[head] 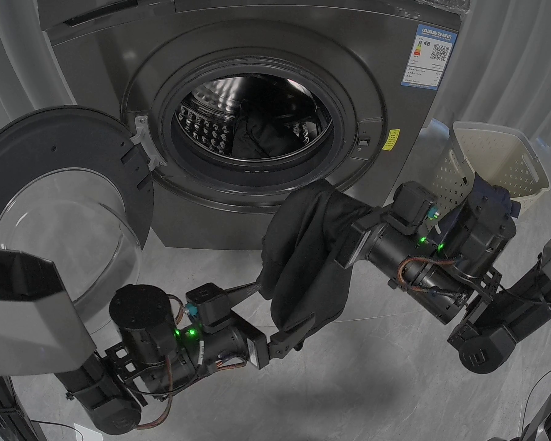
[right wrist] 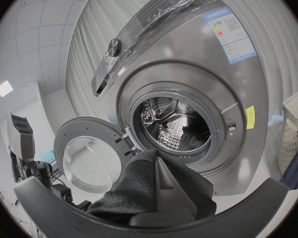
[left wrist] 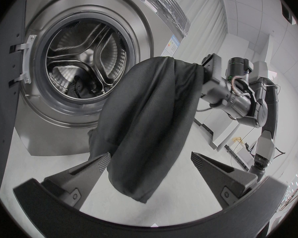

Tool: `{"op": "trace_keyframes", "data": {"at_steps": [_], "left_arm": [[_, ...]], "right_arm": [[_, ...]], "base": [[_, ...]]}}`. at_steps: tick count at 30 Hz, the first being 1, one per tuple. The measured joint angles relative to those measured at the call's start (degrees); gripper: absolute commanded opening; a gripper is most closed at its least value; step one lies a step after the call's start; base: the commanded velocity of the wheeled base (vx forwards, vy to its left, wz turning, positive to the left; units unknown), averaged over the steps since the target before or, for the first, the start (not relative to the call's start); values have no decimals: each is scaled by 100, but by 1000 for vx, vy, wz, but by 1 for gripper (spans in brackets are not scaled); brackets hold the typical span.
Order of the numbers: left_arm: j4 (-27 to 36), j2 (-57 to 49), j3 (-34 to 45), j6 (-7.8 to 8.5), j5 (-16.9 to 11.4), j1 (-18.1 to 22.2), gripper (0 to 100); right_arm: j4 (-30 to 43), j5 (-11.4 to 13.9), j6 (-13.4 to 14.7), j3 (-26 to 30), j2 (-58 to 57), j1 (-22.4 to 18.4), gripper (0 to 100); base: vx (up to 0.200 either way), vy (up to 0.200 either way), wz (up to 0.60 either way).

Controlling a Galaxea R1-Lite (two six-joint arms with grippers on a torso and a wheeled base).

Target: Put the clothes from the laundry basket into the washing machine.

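Clothes update: one black garment (head: 306, 246) is hanging from the right gripper (head: 349, 240), which is clamping down on its top edge. The fingers are pressed together and the mesh-looking cloth is bunching right over them, so most of the pincer is sitting under fabric. The garment is dangling in mid-air just in front of and a bit below the round opening, with its lower end drooping toward the floor. The left gripper (head: 286, 304) is sitting lower down, jaws spread wide and not holding anything, with one finger on each side of the garment's hanging bottom part. One fingertip is looking like it's brushing the cloth's edge, but honestly I can't tell if it's really touching. Moving out from there, the washing machine (head: 257, 32) is facing the robot with its door (head: 61, 173) standing wide open on the robot's left. The drum (head: 211, 131) is already holding another dark garment (head: 257, 136), which is lying crumpled at the bottom. Off to the robot's right, the white perforated laundry basket (head: 508, 160) is standing on the floor just beside the machine. A navy garment (right wrist: 296, 162) is draping over its near rim, right behind the right arm.
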Motion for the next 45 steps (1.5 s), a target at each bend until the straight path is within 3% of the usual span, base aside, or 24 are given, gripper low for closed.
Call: {"op": "trace_keyframes", "data": {"at_steps": [9,15,26,27,38,45], "left_arm": [[0,529,-766,-17,33,33,100],[2,868,-1146,-22,80,150,100],[5,1456,-1841,-22,269,762,100],[5,1491,-1871,-16,274,791,0],[0,1563,-2230,-68,545,874,0],[7,981,-1943,-206,573,880,0]], "right_arm": [[2,-10,51,127,7,276,0],[6,-144,132,166,13,496,0],[15,-212,205,603,-180,844,0],[17,-217,207,638,-222,858,0],[17,-217,218,902,-472,836,0],[2,-210,260,1153,-500,301,0]], "base": [[0,0,0],[0,0,0],[0,0,0],[0,0,0],[0,0,0],[0,0,0]]}}
